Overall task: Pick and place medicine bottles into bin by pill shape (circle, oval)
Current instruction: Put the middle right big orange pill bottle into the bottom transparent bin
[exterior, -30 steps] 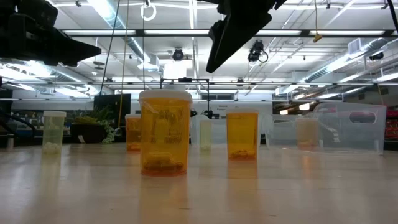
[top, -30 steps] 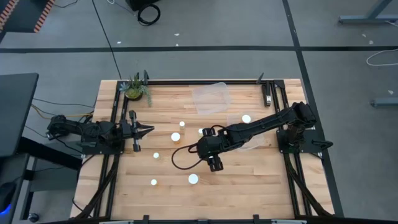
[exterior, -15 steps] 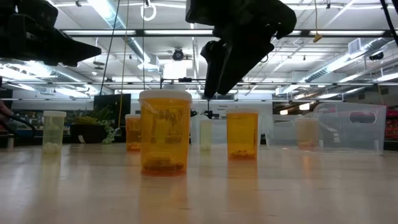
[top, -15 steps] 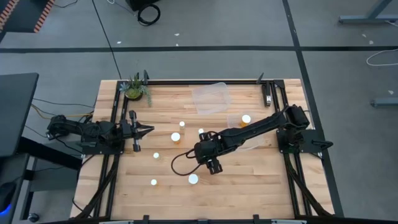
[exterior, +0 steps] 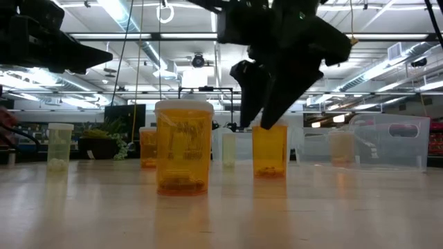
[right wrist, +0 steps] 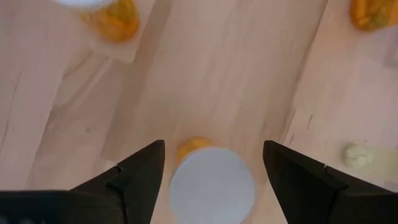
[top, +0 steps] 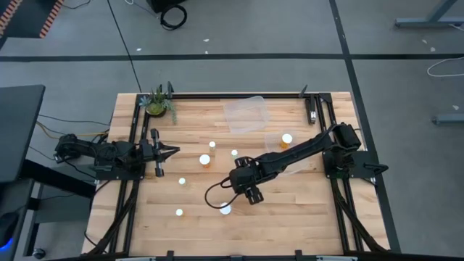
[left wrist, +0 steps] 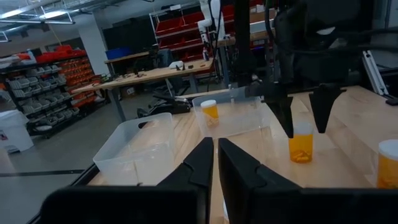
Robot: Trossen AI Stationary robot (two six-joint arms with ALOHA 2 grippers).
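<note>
While the left gripper point(top: 172, 151) waits pinched (table edge), right gripper point(right wrist: 212, 168) agape over a white-capped bottle point(right wrist: 211, 179).

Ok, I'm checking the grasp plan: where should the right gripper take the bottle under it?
Around the white cap of the bottle, from straight above. It stands upright, and the right gripper hangs open with a finger on either side of the cap, nothing close alongside.

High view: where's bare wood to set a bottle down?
Free: the near strip of the table, right of the bottle under the right hand. Crowded: mid-table bottles between the two hands; the bins fill the far side.
</note>
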